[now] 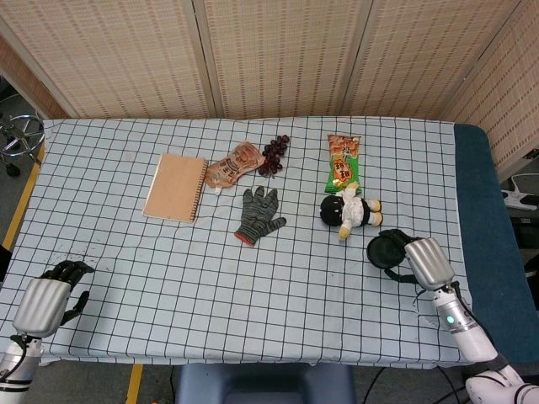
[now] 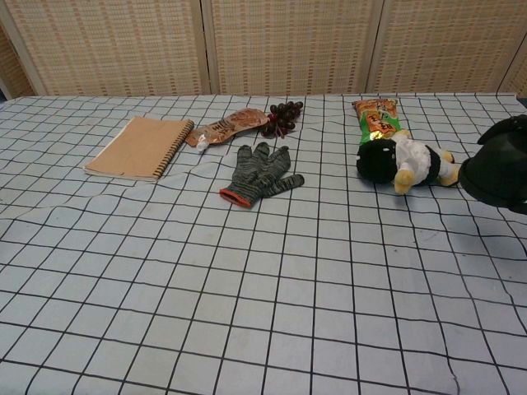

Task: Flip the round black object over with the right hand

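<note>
The round black object is at the table's right side, just below a plush doll. My right hand grips it from the right, fingers over its rim. In the chest view the round black object is tilted at the right edge, its lower rim near the cloth, and dark fingers show on top of it. Whether it touches the table I cannot tell. My left hand is held above the table's near left corner, holding nothing, fingers loosely apart.
On the checked cloth lie a grey glove, a brown notebook, an orange packet, dark grapes and a green snack bag. The table's right edge runs close beside my right hand.
</note>
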Controlling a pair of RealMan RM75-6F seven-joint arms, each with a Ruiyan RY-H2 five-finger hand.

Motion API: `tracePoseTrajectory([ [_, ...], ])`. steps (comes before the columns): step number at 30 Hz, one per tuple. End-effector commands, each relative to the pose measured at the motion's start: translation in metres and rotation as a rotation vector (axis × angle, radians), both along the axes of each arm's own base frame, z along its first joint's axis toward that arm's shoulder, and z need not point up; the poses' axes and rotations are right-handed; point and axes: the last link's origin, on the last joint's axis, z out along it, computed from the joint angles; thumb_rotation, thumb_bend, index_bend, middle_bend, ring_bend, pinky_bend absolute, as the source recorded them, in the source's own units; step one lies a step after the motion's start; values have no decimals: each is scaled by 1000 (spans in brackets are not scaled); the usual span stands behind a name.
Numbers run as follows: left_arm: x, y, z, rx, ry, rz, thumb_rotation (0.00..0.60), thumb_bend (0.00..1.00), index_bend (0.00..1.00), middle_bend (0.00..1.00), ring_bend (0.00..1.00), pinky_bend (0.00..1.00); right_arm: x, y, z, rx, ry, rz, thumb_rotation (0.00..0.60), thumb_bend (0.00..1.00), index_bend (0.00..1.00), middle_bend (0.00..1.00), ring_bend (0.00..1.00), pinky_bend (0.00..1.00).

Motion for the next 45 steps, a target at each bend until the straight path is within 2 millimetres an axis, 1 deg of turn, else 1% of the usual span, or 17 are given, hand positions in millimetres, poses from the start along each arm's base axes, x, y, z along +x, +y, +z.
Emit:
tracePoseTrajectory([
  [1, 0, 0, 0, -1, 0, 1, 600, 419, 329, 285, 251, 532, 20, 8, -2, 31, -76, 106, 600, 206, 718, 655, 570, 659],
  [3, 0, 0, 0, -3, 0, 2, 600, 419, 328, 285, 251, 532, 25, 9, -2, 39, -55, 111, 600, 206, 718, 655, 570, 659],
  [5, 0, 0, 0, -3, -1, 1, 600, 419, 329, 285, 251, 532, 23, 8, -2, 48, -5, 75, 600, 206, 718, 655, 571, 659],
  [10, -1, 0, 1, 1, -7, 4, 600, 419, 328, 285, 251, 532, -6, -1, 4, 29, 267, -122, 600, 205, 720, 656, 574, 659],
  [13, 0, 1, 1, 1, -8, 3, 600, 419, 328, 285, 251, 532, -14, -7, 6, -24, 366, -198, 600, 205, 723, 658, 576, 660],
  [15, -1, 1, 0, -1, -6, 3, 600, 419, 328, 285, 251, 532, -9, -8, 2, -36, 346, -197, 600, 205, 724, 658, 577, 660],
  [17, 0, 1, 0, -2, -4, 3, 600, 419, 329, 285, 251, 532, 0, -7, -3, -10, 278, -169, 600, 205, 724, 659, 577, 660],
  [21, -1, 1, -1, -3, 1, 5, 600, 420, 329, 285, 252, 532, 28, -2, -12, 49, 122, -2, 600, 205, 724, 659, 577, 660],
  [24, -1, 1, -1, -4, 3, 6, 600, 420, 329, 285, 251, 532, 44, 1, -17, 76, 35, 89, 600, 205, 724, 659, 577, 660],
  [27, -1, 1, -1, -3, 3, 2, 600, 420, 328, 285, 251, 531, 54, 1, -18, 72, -19, 155, 600, 205, 723, 658, 577, 660],
  [29, -1, 1, 0, -3, 2, 1, 600, 420, 328, 285, 251, 531, 52, 0, -18, 67, -15, 157, 600, 205, 724, 659, 577, 660],
  [32, -1, 1, 0, -2, 0, 3, 600, 419, 328, 285, 251, 531, 38, -2, -14, 59, 52, 96, 600, 205, 723, 659, 577, 660],
  [36, -1, 1, 0, -1, -3, 5, 600, 419, 328, 285, 251, 532, 11, -6, 0, -9, 245, -52, 600, 206, 723, 659, 577, 660],
  [37, -1, 1, 0, 0, -2, 4, 600, 419, 328, 285, 251, 532, 8, -7, 3, -31, 282, -83, 600, 205, 723, 659, 577, 660],
  [39, 0, 1, 0, -2, 1, 2, 600, 419, 329, 285, 251, 532, 6, -7, 8, -82, 343, -127, 600, 205, 724, 659, 577, 660],
  [41, 0, 0, -1, -5, 3, 1, 600, 418, 328, 285, 251, 532, 7, -8, 8, -112, 365, -139, 600, 205, 723, 659, 578, 660],
  [45, 0, 1, -2, -5, 7, 3, 600, 419, 329, 286, 251, 532, 14, -6, -1, -64, 276, -107, 600, 205, 723, 659, 577, 660],
])
